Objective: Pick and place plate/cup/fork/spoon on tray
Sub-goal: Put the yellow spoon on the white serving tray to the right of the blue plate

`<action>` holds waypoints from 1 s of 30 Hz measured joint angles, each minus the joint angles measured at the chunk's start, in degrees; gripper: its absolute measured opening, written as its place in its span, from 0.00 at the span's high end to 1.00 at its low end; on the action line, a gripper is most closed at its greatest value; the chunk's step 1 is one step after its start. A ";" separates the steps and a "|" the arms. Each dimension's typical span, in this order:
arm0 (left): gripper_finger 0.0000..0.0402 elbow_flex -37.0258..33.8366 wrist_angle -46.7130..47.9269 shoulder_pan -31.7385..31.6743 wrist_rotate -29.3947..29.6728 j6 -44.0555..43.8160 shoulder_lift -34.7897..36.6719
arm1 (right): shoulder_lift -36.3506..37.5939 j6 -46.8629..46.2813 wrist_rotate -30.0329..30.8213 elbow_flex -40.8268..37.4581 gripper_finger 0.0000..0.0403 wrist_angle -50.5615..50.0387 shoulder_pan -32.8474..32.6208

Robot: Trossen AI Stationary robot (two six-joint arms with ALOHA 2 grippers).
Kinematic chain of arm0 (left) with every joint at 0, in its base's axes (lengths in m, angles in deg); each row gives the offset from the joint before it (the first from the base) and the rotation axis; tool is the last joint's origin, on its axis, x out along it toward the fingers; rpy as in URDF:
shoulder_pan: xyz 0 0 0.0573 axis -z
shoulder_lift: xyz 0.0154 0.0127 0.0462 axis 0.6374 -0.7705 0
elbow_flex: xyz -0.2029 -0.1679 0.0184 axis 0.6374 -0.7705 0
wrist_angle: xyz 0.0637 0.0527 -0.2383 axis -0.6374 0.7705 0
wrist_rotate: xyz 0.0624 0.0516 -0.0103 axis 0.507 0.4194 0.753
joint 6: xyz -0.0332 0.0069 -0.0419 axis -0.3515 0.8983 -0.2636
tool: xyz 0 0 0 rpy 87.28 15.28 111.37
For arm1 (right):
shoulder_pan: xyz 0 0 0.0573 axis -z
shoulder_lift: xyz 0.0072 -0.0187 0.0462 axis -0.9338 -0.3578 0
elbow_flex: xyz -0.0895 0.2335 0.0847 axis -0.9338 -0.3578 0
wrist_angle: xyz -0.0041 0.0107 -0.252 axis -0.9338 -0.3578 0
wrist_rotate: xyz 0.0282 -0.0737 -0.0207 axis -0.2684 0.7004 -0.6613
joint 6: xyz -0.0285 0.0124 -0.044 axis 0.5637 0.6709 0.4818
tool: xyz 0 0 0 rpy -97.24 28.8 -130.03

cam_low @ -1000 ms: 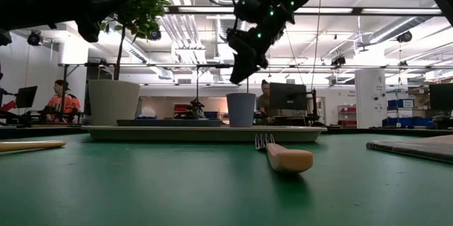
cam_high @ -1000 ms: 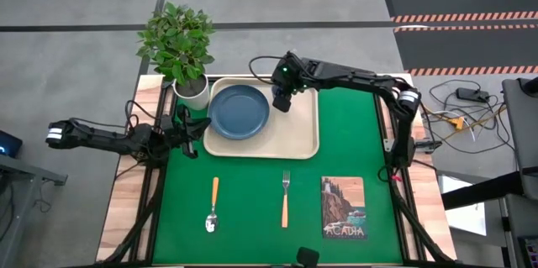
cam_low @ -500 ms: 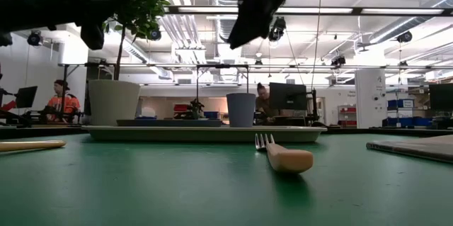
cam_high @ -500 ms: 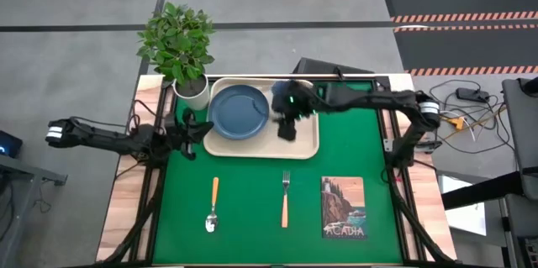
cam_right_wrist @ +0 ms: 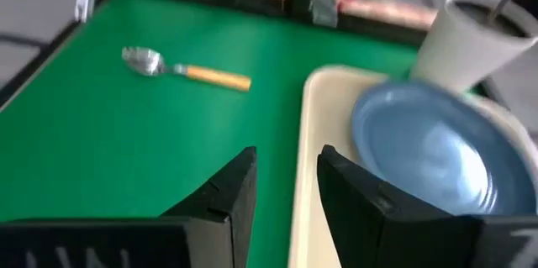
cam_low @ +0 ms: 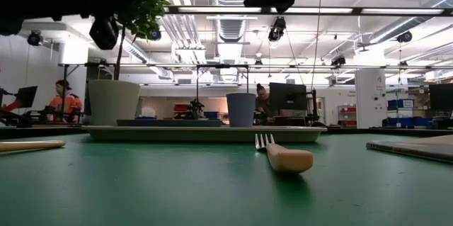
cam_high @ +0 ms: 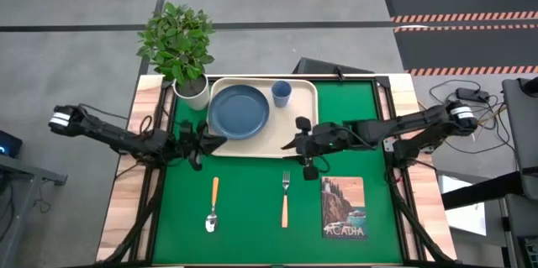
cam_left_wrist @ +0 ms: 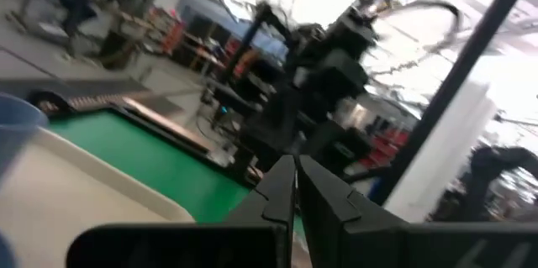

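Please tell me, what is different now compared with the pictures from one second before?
The right gripper left the cup standing on the tray and drew back toward the fork, jaws open. The left gripper shifted slightly toward the spoon. Plate, fork and spoon did not move.

A leafy plant (cam_high: 176,39) in a white pot (cam_high: 193,91) stood at the green mat's (cam_high: 252,209) far-left corner — an "ACADIA" picture card (cam_high: 344,207) lay near-right.
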 joint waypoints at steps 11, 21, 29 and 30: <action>1.00 7.20 3.06 10.80 3.41 -14.24 -15.29 | 6.01 2.29 -0.33 -10.82 0.76 11.15 0.17; 1.00 15.56 25.15 20.37 6.37 -48.32 -29.48 | 6.31 3.66 -0.47 -11.28 0.78 11.13 0.20; 1.00 27.44 50.66 22.88 5.76 -61.55 -33.65 | 6.31 4.69 -0.46 -11.30 0.77 11.12 0.20; 1.00 28.65 53.98 22.88 5.75 -62.31 -33.71 | 6.31 4.90 -0.46 -11.30 0.78 11.11 0.20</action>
